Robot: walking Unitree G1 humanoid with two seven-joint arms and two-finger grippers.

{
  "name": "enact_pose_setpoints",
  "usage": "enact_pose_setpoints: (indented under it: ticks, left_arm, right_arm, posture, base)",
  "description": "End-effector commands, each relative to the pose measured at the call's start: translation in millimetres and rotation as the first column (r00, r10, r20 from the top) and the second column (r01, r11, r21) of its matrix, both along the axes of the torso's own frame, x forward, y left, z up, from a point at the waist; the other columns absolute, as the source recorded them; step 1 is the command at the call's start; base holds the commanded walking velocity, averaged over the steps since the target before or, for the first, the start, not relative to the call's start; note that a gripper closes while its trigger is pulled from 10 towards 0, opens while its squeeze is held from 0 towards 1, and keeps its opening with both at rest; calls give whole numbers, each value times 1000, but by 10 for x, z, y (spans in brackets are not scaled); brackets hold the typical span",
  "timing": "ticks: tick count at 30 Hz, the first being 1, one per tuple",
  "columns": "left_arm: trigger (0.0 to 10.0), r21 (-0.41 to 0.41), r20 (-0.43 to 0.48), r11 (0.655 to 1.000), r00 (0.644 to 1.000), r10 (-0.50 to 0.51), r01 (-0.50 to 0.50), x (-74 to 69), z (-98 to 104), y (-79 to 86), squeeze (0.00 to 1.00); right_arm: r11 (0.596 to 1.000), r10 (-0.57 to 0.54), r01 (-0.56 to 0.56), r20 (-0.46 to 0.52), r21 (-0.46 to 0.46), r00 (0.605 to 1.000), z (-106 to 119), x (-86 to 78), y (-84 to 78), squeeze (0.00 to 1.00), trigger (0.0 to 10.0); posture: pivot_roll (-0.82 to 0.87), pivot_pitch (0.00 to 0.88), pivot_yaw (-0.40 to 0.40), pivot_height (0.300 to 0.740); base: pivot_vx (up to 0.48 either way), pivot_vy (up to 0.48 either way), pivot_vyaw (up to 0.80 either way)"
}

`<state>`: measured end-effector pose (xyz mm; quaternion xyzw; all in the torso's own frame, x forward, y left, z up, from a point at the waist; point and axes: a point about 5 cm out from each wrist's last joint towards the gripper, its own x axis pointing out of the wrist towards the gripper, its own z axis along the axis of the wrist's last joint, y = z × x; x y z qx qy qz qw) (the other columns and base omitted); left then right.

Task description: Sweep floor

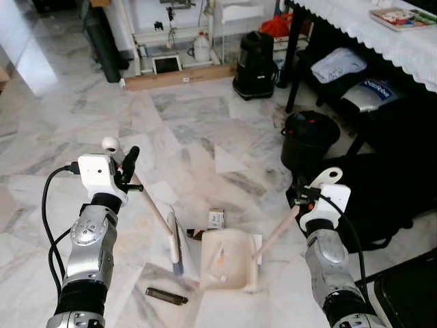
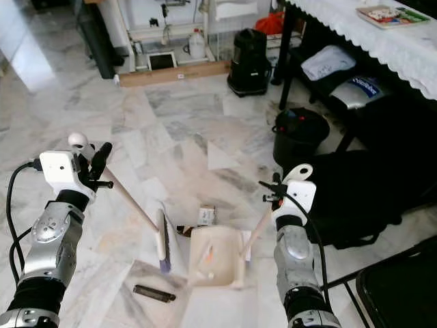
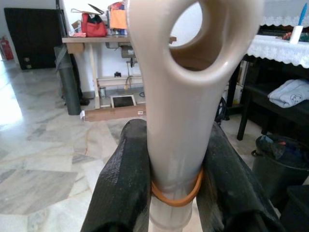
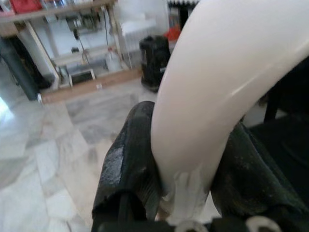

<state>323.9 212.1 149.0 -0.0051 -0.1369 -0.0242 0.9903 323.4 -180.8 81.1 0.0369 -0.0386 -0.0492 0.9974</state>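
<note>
My left gripper point(image 1: 127, 166) is shut on the cream handle of a small broom point(image 1: 156, 213); its brush head point(image 1: 175, 244) rests on the marble floor just left of the dustpan. My right gripper point(image 1: 305, 196) is shut on the dustpan handle point(image 1: 276, 232). The cream dustpan point(image 1: 228, 260) lies flat on the floor between my arms, with small orange bits inside. A small packet point(image 1: 216, 219) lies just beyond the pan's mouth. A dark stick-like piece of litter point(image 1: 166, 295) lies on the floor near the brush. In the wrist views each handle point(image 3: 181, 111) point(image 4: 207, 96) is clamped between black fingers.
A black bin point(image 1: 309, 137) stands at the right. Beyond it, a table with a white lace cloth point(image 1: 382, 37) has bags stored beneath. A black vacuum-like canister point(image 1: 255, 65) and a wooden board point(image 1: 179, 77) stand at the far wall. A black chair corner point(image 1: 410, 294) is near right.
</note>
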Motion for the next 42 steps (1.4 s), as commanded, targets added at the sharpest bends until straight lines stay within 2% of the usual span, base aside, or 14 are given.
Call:
enact_pose_setpoints:
  ticks: [1,7,11,14,18,27,35,42]
  left_arm:
    - [10000,39,42,999,999,8,-10,-23,35,-9,0]
    - [10000,26,44,1000,999,17,-18,-63,-6,-21,0]
    - [10000,24,37,999,999,34,-35,-70,-22,46,0]
    - [10000,51,25,999,1000,-4,3,-91,-73,-29,0]
    - [10000,49,4,998,1000,-28,27,-109,-147,-147,0]
    - [10000,31,-13,999,1000,-17,18,-176,-242,-216,0]
    - [10000,40,-7,999,1000,26,-26,-233,-238,-147,0]
    - [10000,69,12,996,999,47,-47,-203,-173,-105,0]
  right_arm:
    - [1000,-5,4,47,28,999,80,-12,2,0,10000]
    - [999,-11,8,80,41,997,152,-31,20,0,10000]
    - [998,-38,33,110,52,993,211,-52,-3,0,10000]
    - [998,-41,35,113,52,993,222,-63,3,0,10000]
    - [998,-57,52,120,43,991,262,-86,-30,0,10000]
    - [998,-59,60,116,-9,992,307,-81,-123,0,10000]
    - [1000,-22,22,107,-5,994,334,-51,-6,0,10000]
    - [1000,-17,17,90,1,996,295,-76,21,0,10000]
  posture:
    - [85,0,28,740]
    - [59,0,35,740]
    - [67,0,30,740]
    - [58,0,33,740]
    - [38,0,37,740]
    - [51,35,-11,740]
    - [77,58,-29,740]
    - [67,69,-9,740]
  base:
    - [0,0,0]
    - [0,0,0]
    - [0,0,0]
    - [0,0,0]
    - [0,0,0]
    - [0,0,0]
    - [0,0,692]
    - [0,0,774]
